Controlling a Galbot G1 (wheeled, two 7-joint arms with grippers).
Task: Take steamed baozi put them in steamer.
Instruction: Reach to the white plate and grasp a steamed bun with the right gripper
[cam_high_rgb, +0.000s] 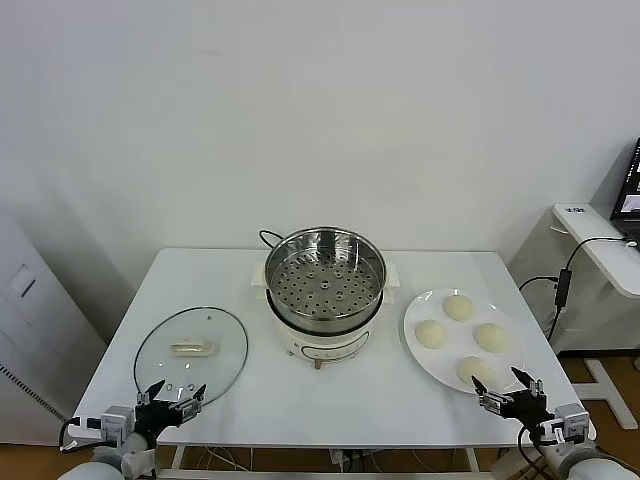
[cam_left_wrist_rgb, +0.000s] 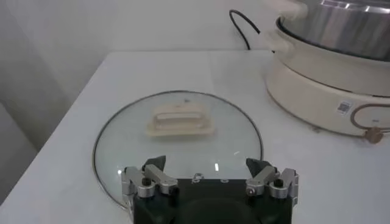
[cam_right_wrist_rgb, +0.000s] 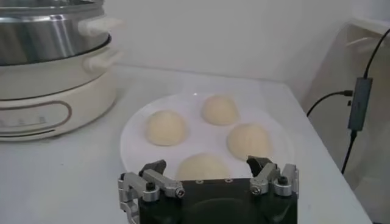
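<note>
Hands wait at the near edge of the white table (cam_high_rgb: 300, 395), fingers spread wide and holding nothing. The right hand (cam_high_rgb: 508, 392) hovers just beside the flat round white plate (cam_high_rgb: 418, 350), where four smooth, domed, cream buns (cam_right_wrist_rgb: 166, 126) sit apart from one another. The left hand (cam_high_rgb: 172, 395) hangs over the near rim of a round glass lid (cam_left_wrist_rgb: 183, 143) with a cream handle. Between plate and lid stands the steamer (cam_high_rgb: 324, 290), a shiny steel pot with a perforated tray on a cream base.
</note>
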